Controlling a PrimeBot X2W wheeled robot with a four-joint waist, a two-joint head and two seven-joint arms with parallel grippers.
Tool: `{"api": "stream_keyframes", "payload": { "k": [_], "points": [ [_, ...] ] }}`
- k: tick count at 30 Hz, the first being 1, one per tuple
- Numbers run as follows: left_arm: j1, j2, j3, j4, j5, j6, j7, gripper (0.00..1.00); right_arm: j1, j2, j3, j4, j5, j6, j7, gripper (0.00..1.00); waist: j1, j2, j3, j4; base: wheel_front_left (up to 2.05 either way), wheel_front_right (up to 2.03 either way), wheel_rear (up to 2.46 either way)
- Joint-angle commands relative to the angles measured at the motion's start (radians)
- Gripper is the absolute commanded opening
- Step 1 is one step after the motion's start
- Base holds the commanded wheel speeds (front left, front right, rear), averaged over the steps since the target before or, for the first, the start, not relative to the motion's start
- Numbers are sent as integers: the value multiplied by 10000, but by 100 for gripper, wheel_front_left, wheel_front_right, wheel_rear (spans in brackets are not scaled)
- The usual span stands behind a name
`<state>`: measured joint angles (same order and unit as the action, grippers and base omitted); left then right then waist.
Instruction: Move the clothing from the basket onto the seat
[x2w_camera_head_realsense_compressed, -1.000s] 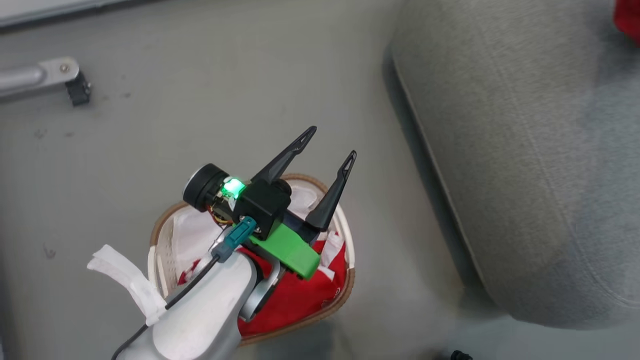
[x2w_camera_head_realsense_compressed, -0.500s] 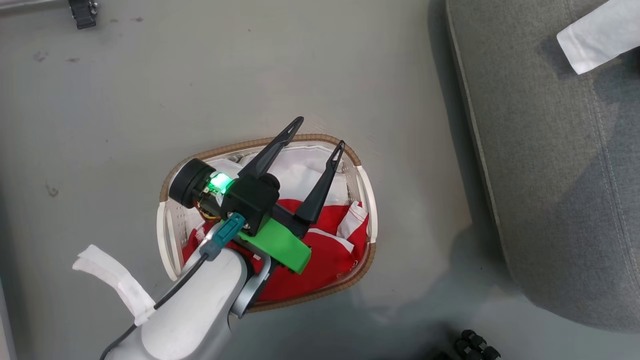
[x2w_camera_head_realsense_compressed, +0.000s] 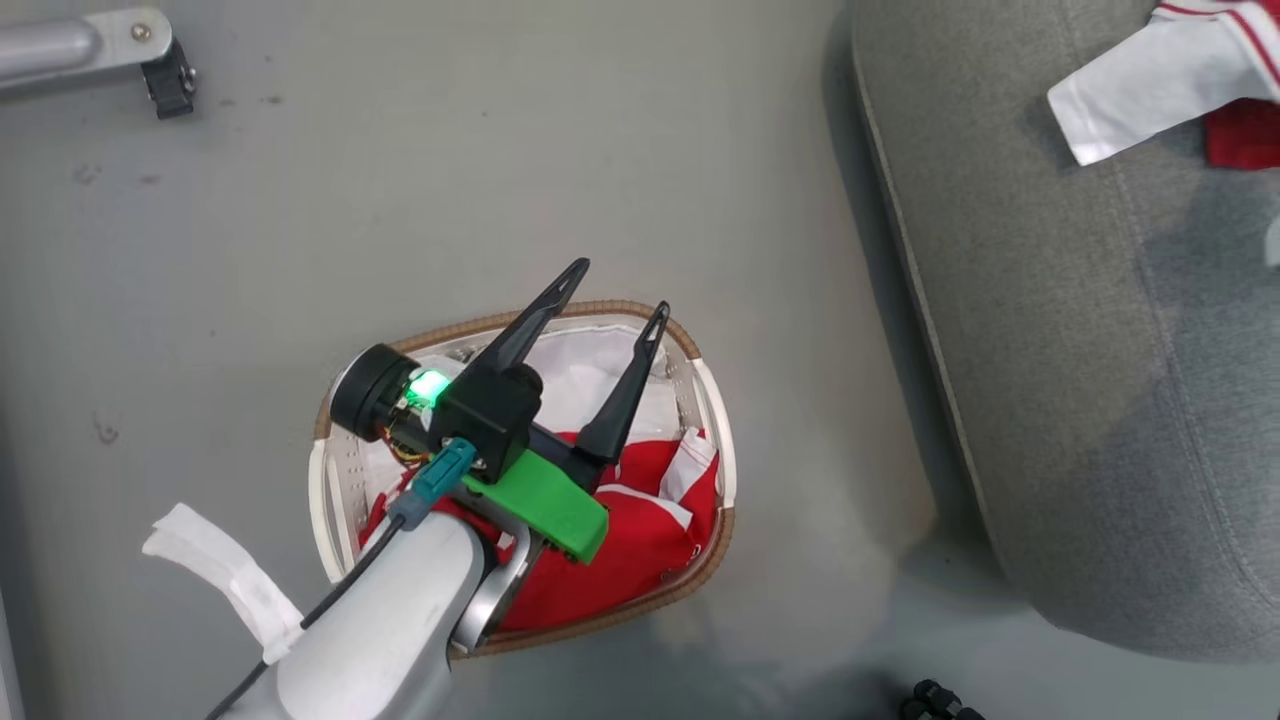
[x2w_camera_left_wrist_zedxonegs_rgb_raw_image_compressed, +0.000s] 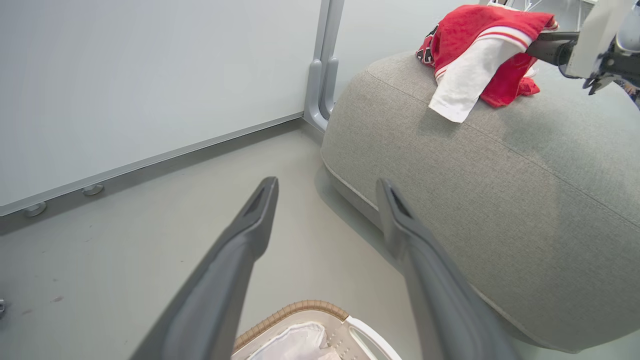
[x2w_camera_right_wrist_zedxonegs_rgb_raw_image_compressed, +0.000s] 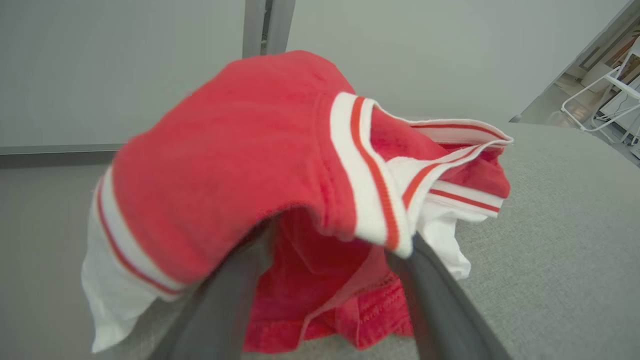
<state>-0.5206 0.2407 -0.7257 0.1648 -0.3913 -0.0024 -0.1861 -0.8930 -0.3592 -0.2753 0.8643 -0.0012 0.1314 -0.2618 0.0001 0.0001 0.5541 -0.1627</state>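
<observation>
The basket (x2w_camera_head_realsense_compressed: 500, 322) stands on the floor with red clothing (x2w_camera_head_realsense_compressed: 640, 545) and its white liner (x2w_camera_head_realsense_compressed: 585, 365) inside. My left gripper (x2w_camera_head_realsense_compressed: 620, 288) hangs open above it, nothing between its fingers; the left wrist view shows the same gripper (x2w_camera_left_wrist_zedxonegs_rgb_raw_image_compressed: 327, 185) over the basket rim (x2w_camera_left_wrist_zedxonegs_rgb_raw_image_compressed: 300, 307). On the grey seat (x2w_camera_head_realsense_compressed: 1060, 380) lies a red garment (x2w_camera_left_wrist_zedxonegs_rgb_raw_image_compressed: 475, 35) with a white sleeve (x2w_camera_head_realsense_compressed: 1130, 95). That garment (x2w_camera_right_wrist_zedxonegs_rgb_raw_image_compressed: 240, 165) is draped over my right gripper (x2w_camera_right_wrist_zedxonegs_rgb_raw_image_compressed: 335, 235), whose fingers (x2w_camera_right_wrist_zedxonegs_rgb_raw_image_compressed: 440, 300) stand apart under the cloth, tips hidden.
A metal leg with a black foot (x2w_camera_head_realsense_compressed: 165, 75) lies on the floor at far left. Small black parts (x2w_camera_head_realsense_compressed: 935, 700) sit by the bottom edge. A pale wall and grey post (x2w_camera_left_wrist_zedxonegs_rgb_raw_image_compressed: 320, 75) stand behind the seat. A white frame (x2w_camera_right_wrist_zedxonegs_rgb_raw_image_compressed: 600, 90) stands beyond it.
The head camera has shifted, so the whole picture moved. More of the white-sleeved garment and its red body now shows on the seat. My left gripper stays open over the basket.
</observation>
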Motion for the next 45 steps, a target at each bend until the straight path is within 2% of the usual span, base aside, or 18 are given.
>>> {"api": "stream_keyframes", "payload": {
  "k": [1,8,18,26,30,34,38,45],
  "points": [
    [167,101,57,47,-110,50,-70,100,396,71,10,-99,14,-14,-49,100,-1,-1,-346,-206,0,0,0],
    [549,144,132,302,-336,131,-225,100,1730,454,271,-960,185,-14,-51,100,-1,-1,-1161,-514,0,0,0],
    [1176,-234,358,1007,-866,114,-628,100,2865,208,894,-2152,497,-14,-49,100,-1,-1,-2751,-410,0,0,0],
    [1823,-543,972,1539,-1172,187,-786,100,2749,-12,1563,-2483,725,-14,-49,100,-1,-1,-4082,190,0,0,0],
    [2313,-620,1577,1388,-1096,267,-791,100,2952,160,2002,-2677,872,-14,-49,100,-1,-1,-4602,608,0,0,0],
    [2919,-562,2311,1177,-823,431,-793,100,3150,506,2615,-2872,1029,-14,-49,100,-1,-1,-4953,928,0,0,0],
    [3614,-627,3097,1021,-655,532,-784,100,3569,1114,3048,-3116,1260,-14,-49,100,-1,-1,-5174,1184,0,0,0],
    [4621,-917,4031,912,-270,386,-785,100,5200,2480,2949,-4016,1296,-14,-49,100,-1,-1,-5541,1645,0,0,0]
  ]
}}
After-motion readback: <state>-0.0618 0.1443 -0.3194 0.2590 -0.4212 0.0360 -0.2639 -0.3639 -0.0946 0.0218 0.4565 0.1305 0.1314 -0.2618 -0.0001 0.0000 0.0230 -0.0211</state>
